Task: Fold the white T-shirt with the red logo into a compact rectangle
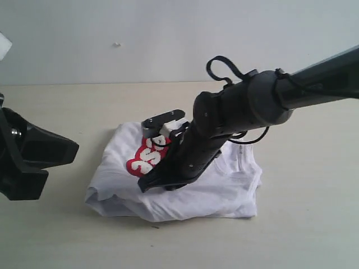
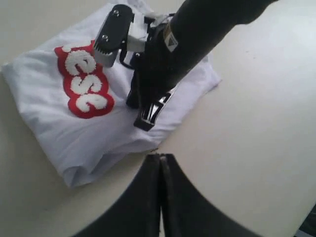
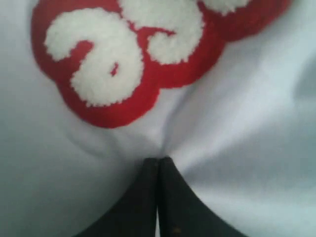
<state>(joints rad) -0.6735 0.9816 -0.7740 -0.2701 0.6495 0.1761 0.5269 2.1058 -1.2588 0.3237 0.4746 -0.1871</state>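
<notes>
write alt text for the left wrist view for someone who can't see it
A folded white T-shirt lies on a pale table, red logo facing up, with the right gripper, black and closed, set down on the cloth beside the logo. The left gripper, shut, hangs over the table near the shirt's edge.

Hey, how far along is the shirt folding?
Mostly done: the white T-shirt lies as a folded bundle, red logo on top. In hand: the right claw, shut, presses beside the logo. Remaining: squaring the lumpy edges, probably; left claw hangs shut beside it.
</notes>
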